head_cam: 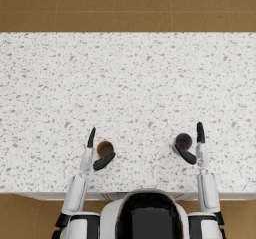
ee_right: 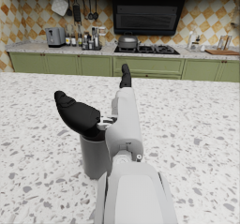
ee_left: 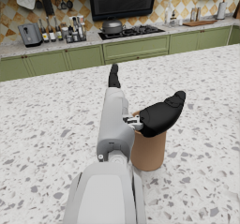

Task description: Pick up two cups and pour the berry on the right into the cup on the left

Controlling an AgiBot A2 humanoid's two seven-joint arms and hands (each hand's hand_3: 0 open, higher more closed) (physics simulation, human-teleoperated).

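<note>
A brown cup [head_cam: 105, 148] stands on the counter near its front edge, left of centre. My left hand [head_cam: 93, 148] is beside it, fingers stretched straight forward along its left side and thumb [ee_left: 161, 115] lying across the near rim of the brown cup [ee_left: 148, 150]. To the right stands a dark grey cup [head_cam: 183, 141] with a small red berry [head_cam: 181, 146] inside. My right hand [head_cam: 199, 144] flanks it the same way, thumb [ee_right: 77, 115] over the rim of the dark cup [ee_right: 95, 157]. Neither hand is closed around its cup.
The speckled white counter [head_cam: 130, 83] stretches wide beyond both cups, its front edge just below the hands. The wrist views show green kitchen cabinets [ee_left: 136, 47], a stove and an oven [ee_right: 147, 14] far behind.
</note>
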